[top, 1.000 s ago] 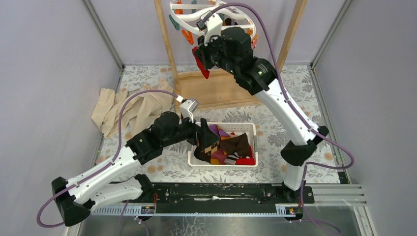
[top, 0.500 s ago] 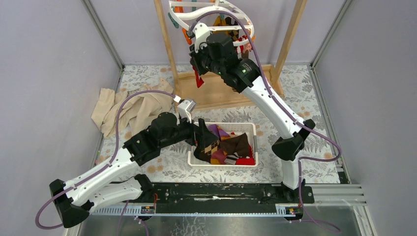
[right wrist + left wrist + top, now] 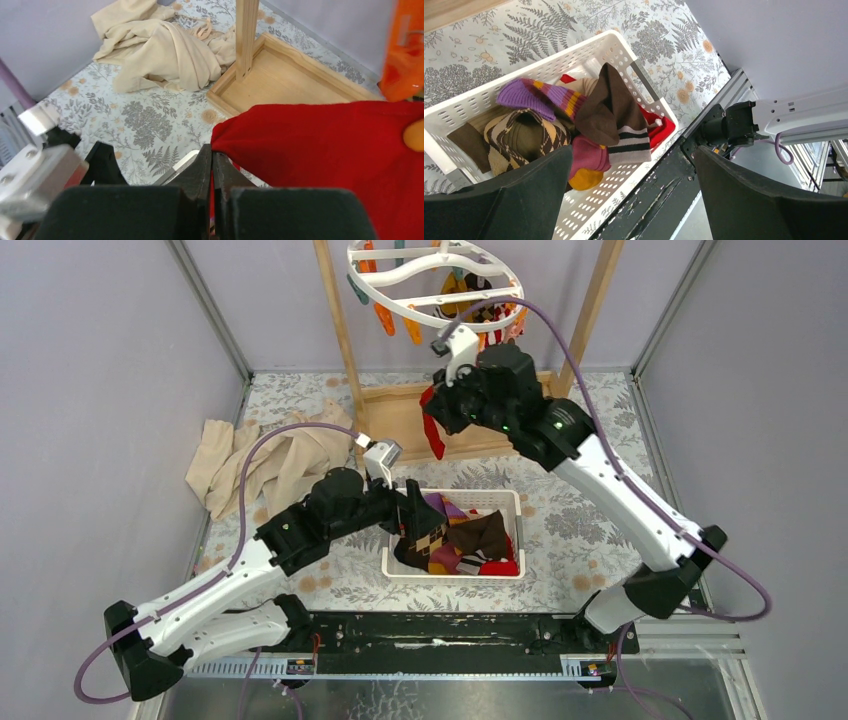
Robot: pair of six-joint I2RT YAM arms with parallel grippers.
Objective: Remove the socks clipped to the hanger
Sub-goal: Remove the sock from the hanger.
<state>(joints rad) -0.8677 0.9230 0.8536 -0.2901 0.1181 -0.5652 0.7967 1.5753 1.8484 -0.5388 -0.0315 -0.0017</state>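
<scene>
Socks (image 3: pixel 478 310) yet to come off hang clipped to the hanger (image 3: pixel 385 297), high up behind the basket (image 3: pixel 480 493). The right tool (image 3: pixel 212 167) is clamped on a red sock (image 3: pixel 325 145) that dangles limp above the basket's far side and looks still clipped to the hanger. The left tool (image 3: pixel 633 155) sits over the basket w/ fingers wide apart, holding nothing. These socks should handle light, soft & floppy, w/ no stiffness. Best hold is prob. a bunched fold close under the clip, then pull down — a shallow pinch on thin knit may slip.
</scene>
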